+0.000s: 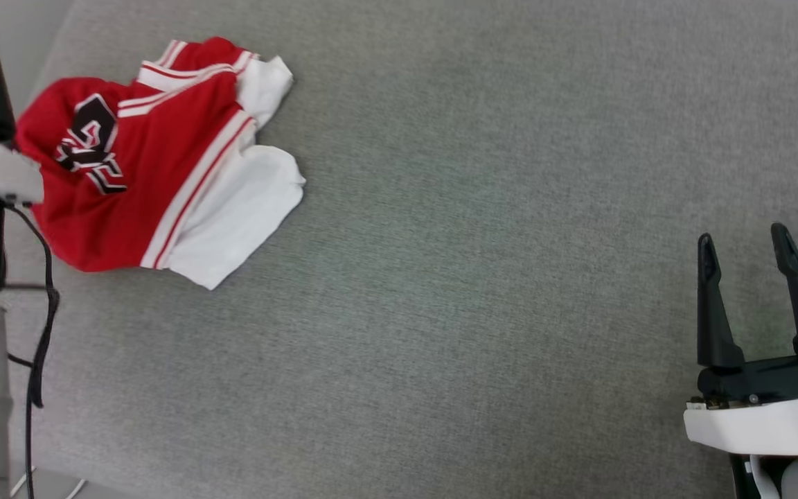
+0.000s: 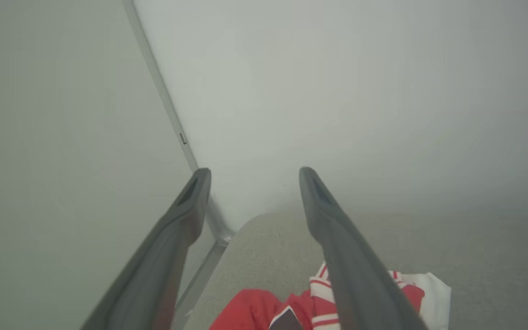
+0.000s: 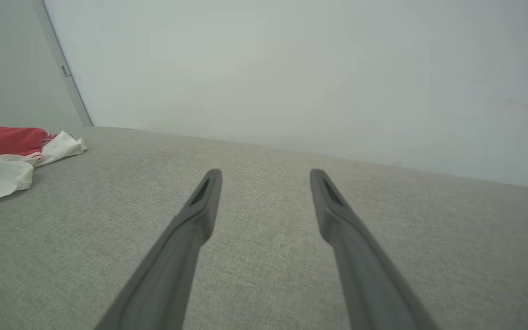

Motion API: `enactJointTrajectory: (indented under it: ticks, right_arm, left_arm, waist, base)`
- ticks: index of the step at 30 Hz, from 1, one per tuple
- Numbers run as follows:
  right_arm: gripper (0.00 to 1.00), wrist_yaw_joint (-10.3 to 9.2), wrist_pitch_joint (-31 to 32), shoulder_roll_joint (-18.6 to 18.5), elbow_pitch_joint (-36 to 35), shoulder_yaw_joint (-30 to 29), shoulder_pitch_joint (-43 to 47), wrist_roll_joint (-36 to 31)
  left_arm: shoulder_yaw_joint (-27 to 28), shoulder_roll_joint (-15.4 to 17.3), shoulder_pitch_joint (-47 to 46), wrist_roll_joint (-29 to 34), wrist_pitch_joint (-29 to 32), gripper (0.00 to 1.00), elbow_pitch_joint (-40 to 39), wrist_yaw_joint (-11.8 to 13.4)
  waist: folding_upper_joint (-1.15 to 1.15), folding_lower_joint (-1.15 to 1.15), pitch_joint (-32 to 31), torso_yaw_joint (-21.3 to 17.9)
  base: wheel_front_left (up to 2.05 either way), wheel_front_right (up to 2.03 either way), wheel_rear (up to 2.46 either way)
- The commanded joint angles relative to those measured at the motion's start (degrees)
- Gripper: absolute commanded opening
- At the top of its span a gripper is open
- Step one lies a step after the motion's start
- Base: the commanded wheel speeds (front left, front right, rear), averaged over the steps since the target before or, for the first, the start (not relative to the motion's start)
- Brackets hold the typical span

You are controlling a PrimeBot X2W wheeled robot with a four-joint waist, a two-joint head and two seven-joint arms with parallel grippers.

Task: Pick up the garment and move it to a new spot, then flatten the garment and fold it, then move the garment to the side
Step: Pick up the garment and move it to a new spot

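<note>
- On the grey cloth-covered worktop (image 1: 482, 277) the garment (image 1: 156, 159) lies crumpled and loosely folded over itself, close to the rounded far-left corner and clear of both claws
- Head view, from above: red body, two white sleeves on the garment's right side, red-and-white striped trim, and a chest graphic
- The lettering is black with white outlines; folds hide part of it, so no word can be read, and no brand label shows
- Left wrist view: the left claw (image 2: 255, 172) hangs over the garment's (image 2: 255, 311) far edge, fingers spread wide with nothing between them; beyond the garment are the worktop corner and a pale wall with a grey vertical strip (image 2: 172, 119)
- Right wrist view, low and from the side: the garment (image 3: 2, 140) is a rumpled heap, red above white, well to the left of the right claw (image 3: 266, 172)
- That right claw (image 1: 742, 233) is released too, its fingers apart above bare cloth, well to the right of the garment
- A black cable (image 1: 42, 305) hangs just left of the garment, beside the left arm
</note>
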Motion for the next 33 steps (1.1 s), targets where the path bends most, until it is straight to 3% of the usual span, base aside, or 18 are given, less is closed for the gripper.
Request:
enactJointTrajectory:
  ticks: [1, 9, 17, 22, 29, 30, 31, 33]
  right_arm:
    - [1.00, -0.02, -0.14, 0.05, -0.39, -0.11, -0.88, -0.13]
    - [1.00, -0.02, -0.14, 0.05, -1.81, -0.35, -2.45, -1.16]
    - [1.00, -0.02, -0.14, 0.05, -2.54, -0.39, -3.60, -1.89]
    - [1.00, -0.02, -0.14, 0.05, -2.28, -0.05, -4.59, -2.12]
    - [1.00, -0.02, -0.14, -0.09, -1.80, 0.13, -4.90, -1.74]
    - [1.00, -0.02, -0.14, -0.14, -1.73, 0.06, -4.90, -1.70]
    - [1.00, -0.02, -0.14, -0.15, -1.62, 0.00, -4.82, -1.65]
    - [1.00, -0.02, -0.14, -0.14, -1.34, -0.17, -4.57, -1.35]
  left_arm:
    - [-1.65, 0.82, -1.42, -1.69, 1.63, 1.00, 0.95, 0.04]
    - [-17.39, 10.70, -7.18, -17.82, 21.00, 1.00, 3.36, 0.03]
    - [-26.76, 18.95, -8.62, -34.60, 45.01, 1.00, 1.34, 0.03]
    - [-31.97, 19.61, -6.56, -38.90, 55.27, 1.00, 6.32, 0.02]
    - [-37.53, 16.15, -4.96, -40.36, 56.31, 1.00, 10.34, 0.01]
    - [-38.30, 15.97, -5.06, -40.35, 55.94, 0.45, 10.36, -0.02]
    - [-38.86, 15.91, -5.40, -40.55, 55.67, 0.00, 10.46, -0.03]
    - [-39.66, 16.46, -6.68, -40.81, 54.45, 0.00, 10.18, -0.01]
  waist:
    - [0.00, -0.02, 1.81, -1.34]
    - [0.00, -0.02, 5.56, -2.98]
    - [0.00, -0.02, 9.03, -4.38]
    - [0.00, -0.02, 11.06, -5.31]
    - [0.00, -0.02, 11.60, -5.68]
    - [0.00, -0.02, 11.48, -5.63]
    - [0.00, -0.02, 11.26, -5.55]
    - [0.00, -0.02, 10.55, -5.30]
  base:
    - [0.00, 0.00, 0.00]
    - [0.00, 0.00, 0.00]
    - [0.00, 0.00, 0.00]
    - [0.00, 0.00, 0.00]
    - [0.00, 0.00, 0.00]
    - [0.00, 0.00, 0.00]
    - [0.00, 0.00, 0.00]
    - [0.00, 0.00, 0.00]
